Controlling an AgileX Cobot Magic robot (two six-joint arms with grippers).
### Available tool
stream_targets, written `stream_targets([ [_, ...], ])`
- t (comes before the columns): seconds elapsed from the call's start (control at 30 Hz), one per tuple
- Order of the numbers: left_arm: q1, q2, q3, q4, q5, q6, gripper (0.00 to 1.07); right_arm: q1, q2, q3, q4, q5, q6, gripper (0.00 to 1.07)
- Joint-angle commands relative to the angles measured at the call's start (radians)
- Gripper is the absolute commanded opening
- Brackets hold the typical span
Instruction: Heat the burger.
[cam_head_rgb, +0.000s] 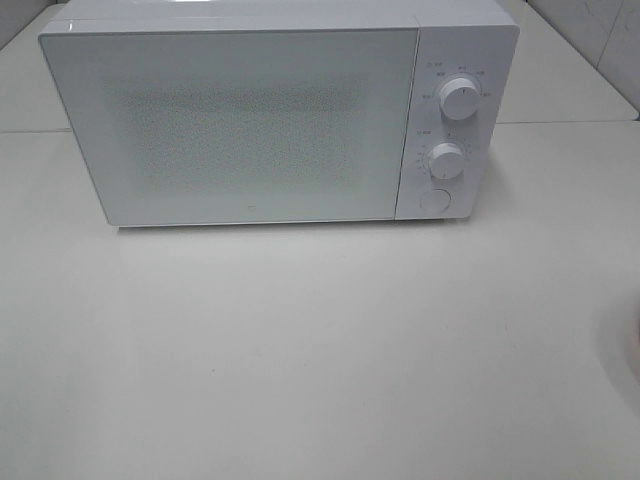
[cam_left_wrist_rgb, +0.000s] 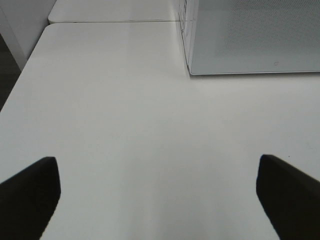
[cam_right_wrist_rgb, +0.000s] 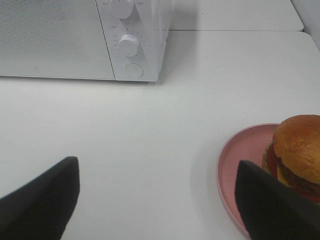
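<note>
Burger (cam_right_wrist_rgb: 298, 150) heating hadn't begun: microwave (cam_head_rgb: 250, 120) door was shut, so I'd open it fully first. Left gripper (cam_left_wrist_rgb: 159, 200) hung released, empty, over bare table (cam_left_wrist_rgb: 125, 125). Right gripper (cam_right_wrist_rgb: 159, 200) was released too, burger sitting on its pink plate (cam_right_wrist_rgb: 240, 155) just right of it.

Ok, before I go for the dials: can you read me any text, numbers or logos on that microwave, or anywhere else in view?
Nothing reads clearly enough to quote.
Small markings ring the upper knob on the microwave: too small and blurred.
Markings around the lower knob: also unreadable.
A tiny mark low on the door, perhaps a logo: too small to tell.
The pink plate and burger carry no text.
</note>
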Motion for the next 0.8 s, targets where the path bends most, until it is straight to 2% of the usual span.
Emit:
stream_targets([
  [0.03,0.002,-0.018,0.005,-0.002,-0.015,-0.052,1.0,-0.007,-0.03,0.002,0.0,-0.009,0.005,0.76],
  [0.1,0.002,-0.018,0.005,0.023,-0.015,-0.074,1.0,-0.007,-0.03,0.002,0.0,-0.009,0.005,0.76],
  [0.8,0.002,-0.015,0.005,0.031,-0.015,-0.074,1.0,-0.007,-0.03,0.002,0.0,-0.009,0.005,0.76],
])
